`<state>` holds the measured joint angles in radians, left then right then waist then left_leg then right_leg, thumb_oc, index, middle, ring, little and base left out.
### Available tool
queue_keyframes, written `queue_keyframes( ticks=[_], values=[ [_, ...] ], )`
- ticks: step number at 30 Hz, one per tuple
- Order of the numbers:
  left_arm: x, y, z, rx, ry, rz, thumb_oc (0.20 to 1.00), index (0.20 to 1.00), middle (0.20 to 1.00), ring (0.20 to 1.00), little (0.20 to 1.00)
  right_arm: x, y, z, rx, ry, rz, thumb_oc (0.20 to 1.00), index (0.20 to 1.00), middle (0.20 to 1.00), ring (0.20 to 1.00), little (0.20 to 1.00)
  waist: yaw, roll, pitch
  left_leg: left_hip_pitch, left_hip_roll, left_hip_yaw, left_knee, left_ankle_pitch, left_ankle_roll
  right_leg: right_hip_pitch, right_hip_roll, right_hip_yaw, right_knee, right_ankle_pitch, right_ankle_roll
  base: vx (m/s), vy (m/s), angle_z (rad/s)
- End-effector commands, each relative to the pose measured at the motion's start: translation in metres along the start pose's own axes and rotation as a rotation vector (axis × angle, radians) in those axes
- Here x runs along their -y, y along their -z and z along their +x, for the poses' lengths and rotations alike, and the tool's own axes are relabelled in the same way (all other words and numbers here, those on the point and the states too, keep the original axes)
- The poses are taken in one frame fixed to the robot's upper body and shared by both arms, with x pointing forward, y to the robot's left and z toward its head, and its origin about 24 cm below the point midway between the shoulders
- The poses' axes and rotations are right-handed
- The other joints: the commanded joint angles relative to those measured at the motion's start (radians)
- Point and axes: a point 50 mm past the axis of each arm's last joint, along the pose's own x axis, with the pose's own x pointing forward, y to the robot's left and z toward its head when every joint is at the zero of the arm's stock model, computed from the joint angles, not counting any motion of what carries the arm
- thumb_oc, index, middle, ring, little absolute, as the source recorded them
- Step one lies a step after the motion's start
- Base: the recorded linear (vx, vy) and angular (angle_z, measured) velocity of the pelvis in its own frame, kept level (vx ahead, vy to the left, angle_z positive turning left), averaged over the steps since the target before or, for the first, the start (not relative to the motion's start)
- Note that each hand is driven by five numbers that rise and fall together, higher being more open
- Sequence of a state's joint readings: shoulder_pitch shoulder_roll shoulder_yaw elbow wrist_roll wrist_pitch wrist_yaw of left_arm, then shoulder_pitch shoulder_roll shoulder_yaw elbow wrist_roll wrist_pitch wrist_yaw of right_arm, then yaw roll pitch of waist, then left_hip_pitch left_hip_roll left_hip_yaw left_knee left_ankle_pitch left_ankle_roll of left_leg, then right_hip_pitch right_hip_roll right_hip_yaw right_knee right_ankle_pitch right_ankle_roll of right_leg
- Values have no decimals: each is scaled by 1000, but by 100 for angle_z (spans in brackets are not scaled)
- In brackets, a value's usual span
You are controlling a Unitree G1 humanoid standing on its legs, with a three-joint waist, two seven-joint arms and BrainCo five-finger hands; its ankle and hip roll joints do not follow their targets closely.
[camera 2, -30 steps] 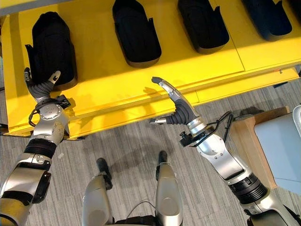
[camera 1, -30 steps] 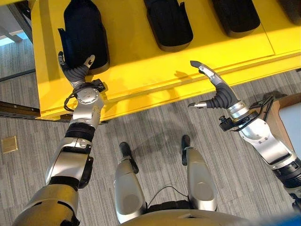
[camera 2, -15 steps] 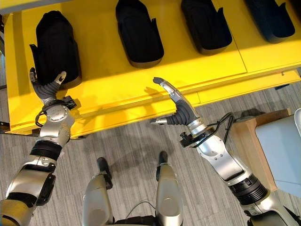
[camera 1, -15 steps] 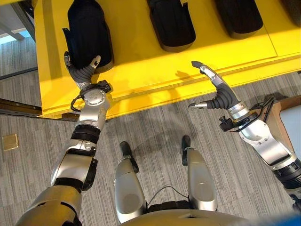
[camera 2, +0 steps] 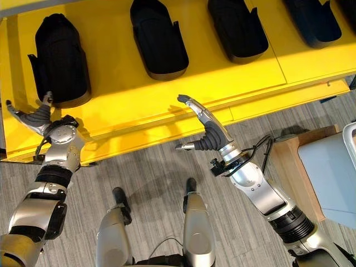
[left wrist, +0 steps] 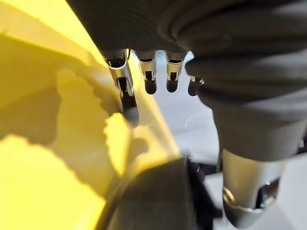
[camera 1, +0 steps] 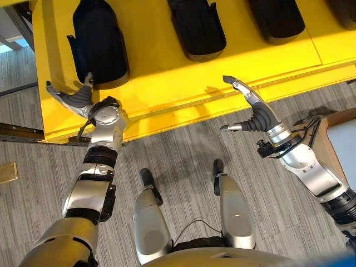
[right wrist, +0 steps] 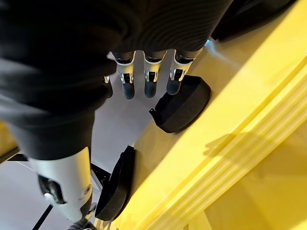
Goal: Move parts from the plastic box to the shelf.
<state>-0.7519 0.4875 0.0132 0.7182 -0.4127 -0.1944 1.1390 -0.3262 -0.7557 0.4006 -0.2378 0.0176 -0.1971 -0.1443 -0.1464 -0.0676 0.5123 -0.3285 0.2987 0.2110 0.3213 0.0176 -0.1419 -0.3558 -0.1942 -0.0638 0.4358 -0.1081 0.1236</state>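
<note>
Since a second earlier, the left hand (camera 1: 75,99) had pulled back off the leftmost black part (camera 1: 99,41) and swung toward the left edge of the frame; it now sat at the front edge of the yellow shelf (camera 1: 167,78), fingers spread and relaxed, holding nothing. Thumb tip looked very near the part's lower rim, contact hard to call from the head views. Left wrist view showed straight fingers (left wrist: 125,93) over the yellow surface, with a dark shape, probably that part, low in that view.

Right hand (camera 2: 207,132) hardly shifted: centre of the frame, over the shelf's front lip, fingers straight and pointing to the upper left, thumb out to the left, empty. Right wrist view showed its fingers (right wrist: 149,79) extended above the shelf with two black parts past them.

Second black part (camera 1: 196,26) and third black part (camera 1: 275,19) lay along the top of the frame on the shelf, well apart from both hands. Fourth black part (camera 2: 311,19) sat at upper right in the right eye view. Grey-lidded box on a wooden stand (camera 2: 325,175) stood at the right edge.
</note>
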Motion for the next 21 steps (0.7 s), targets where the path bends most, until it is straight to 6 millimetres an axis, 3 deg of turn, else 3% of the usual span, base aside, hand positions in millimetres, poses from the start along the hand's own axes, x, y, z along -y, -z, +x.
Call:
queue_keyframes(
  ticks=[1,8,13,14,21],
  values=[
    [-13,-33,19,233,-114,-67,1000,1000,1000,1000,1000,2,-15,-2,103,77,44,1000,1000,1000,1000,1000,0,-18,-30,-16,-24,0,-16,-39,38,49,48,-8,85,-156,-64,0,0,0],
    [-23,-53,19,408,-81,-134,1000,1000,1000,1000,1000,-3,-11,-11,81,81,46,1000,1000,1000,1000,1000,12,-1,-50,8,-31,-5,-40,-36,42,74,44,-8,71,-161,-65,1,-5,0],
    [-22,-45,-12,433,146,-196,1000,1000,1000,1000,1000,-7,-7,-21,56,103,48,1000,1000,1000,1000,1000,31,16,-70,41,-38,-15,-74,-27,43,119,40,-25,37,-159,-62,32,-53,2],
    [-26,-42,-27,415,251,-212,1000,1000,1000,1000,1000,-5,-4,-25,36,136,61,1000,1000,1000,1000,1000,42,29,-80,52,-35,-23,-92,-15,42,138,42,-34,20,-153,-63,38,-40,3],
    [-50,-21,-78,291,656,-235,1000,1000,1000,1000,1000,-2,9,-47,-76,230,145,1000,1000,1000,1000,1000,68,53,-126,126,-33,-36,-171,11,42,218,40,-74,-53,-139,-55,52,-54,7]
  ],
)
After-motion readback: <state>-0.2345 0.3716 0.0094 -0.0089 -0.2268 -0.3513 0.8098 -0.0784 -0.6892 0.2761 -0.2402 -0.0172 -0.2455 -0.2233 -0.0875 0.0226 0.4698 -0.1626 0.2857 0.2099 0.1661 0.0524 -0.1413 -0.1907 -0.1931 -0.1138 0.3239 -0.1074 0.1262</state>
